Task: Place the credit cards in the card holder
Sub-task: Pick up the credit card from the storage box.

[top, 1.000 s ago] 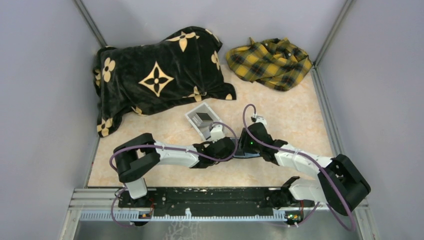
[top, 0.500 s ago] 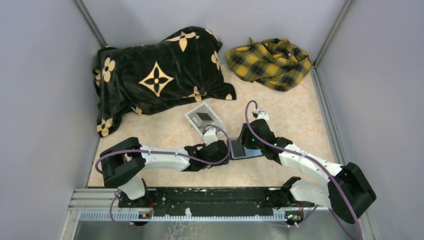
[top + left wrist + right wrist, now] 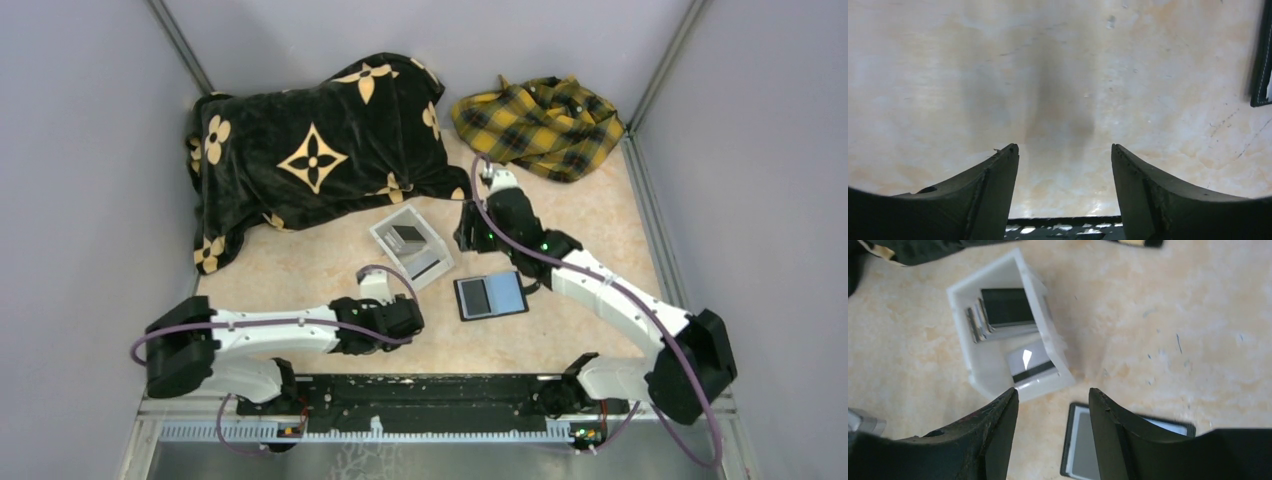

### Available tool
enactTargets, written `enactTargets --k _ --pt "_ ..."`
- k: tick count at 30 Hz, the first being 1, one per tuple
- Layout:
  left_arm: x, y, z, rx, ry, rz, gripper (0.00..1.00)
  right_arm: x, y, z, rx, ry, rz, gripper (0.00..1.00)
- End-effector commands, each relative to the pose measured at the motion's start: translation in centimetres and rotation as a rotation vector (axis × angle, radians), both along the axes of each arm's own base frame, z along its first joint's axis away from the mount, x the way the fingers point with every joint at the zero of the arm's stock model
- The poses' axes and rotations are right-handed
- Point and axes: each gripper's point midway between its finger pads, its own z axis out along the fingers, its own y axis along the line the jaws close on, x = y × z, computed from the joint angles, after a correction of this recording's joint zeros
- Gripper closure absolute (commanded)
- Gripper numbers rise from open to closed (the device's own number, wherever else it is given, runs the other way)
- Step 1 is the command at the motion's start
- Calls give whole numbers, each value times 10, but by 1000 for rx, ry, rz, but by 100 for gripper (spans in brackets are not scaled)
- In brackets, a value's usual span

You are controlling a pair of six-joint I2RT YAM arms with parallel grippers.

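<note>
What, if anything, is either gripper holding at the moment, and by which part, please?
Nothing is held. The left gripper stands open over the table, the right gripper open near the box; the card holder lies untouched.

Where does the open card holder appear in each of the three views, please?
Top external: card holder centre, lower right of the white box.
Left wrist: probably the dark stitched edge, far right.
Right wrist: bottom edge, below the white box.
Landmark: white box; absent from left wrist.
</note>
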Motion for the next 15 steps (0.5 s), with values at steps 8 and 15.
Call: enactTargets --k 8,15 --pt "5 88 22 -41 -139 246 17 43 99 21 -68 -24 305 46" --pt "12 86 27 -38 -162 236 15 61 139 -8 -95 36 384 46"
